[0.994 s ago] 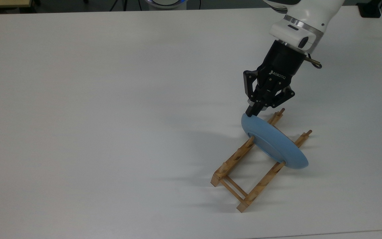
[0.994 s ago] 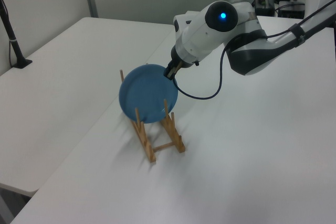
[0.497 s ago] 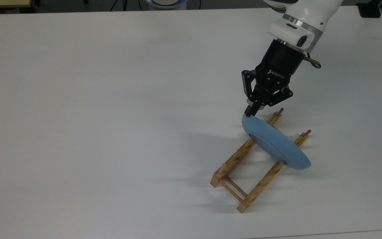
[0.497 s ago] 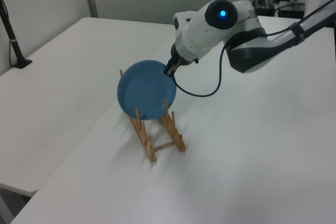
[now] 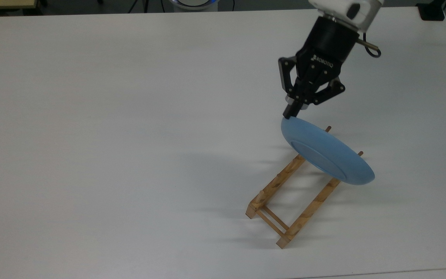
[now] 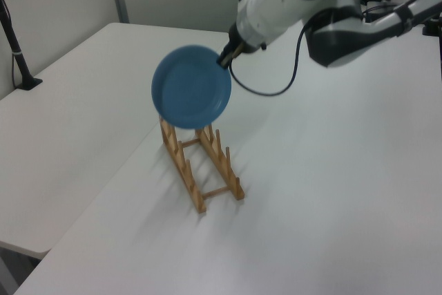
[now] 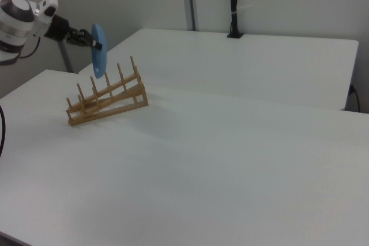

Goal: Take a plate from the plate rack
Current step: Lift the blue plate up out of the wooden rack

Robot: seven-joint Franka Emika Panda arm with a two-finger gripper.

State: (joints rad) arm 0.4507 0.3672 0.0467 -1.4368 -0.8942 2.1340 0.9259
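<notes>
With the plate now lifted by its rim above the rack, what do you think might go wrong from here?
The gripper pinches the plate only at the edge of its rim, so the plate hangs off to one side and may swing or slip out.

In the right view the plate's lower edge looks level with the peg tops of the plate rack; a sideways move now might catch a peg and drag or tip the rack.

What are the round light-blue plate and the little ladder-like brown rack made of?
The round light-blue plate looks like matte plastic or glazed ceramic: even colour, dull sheen, so I can't say which. The ladder-like light-brown rack looks like unpainted wood: tan rails, pegs and thin dowels.
</notes>
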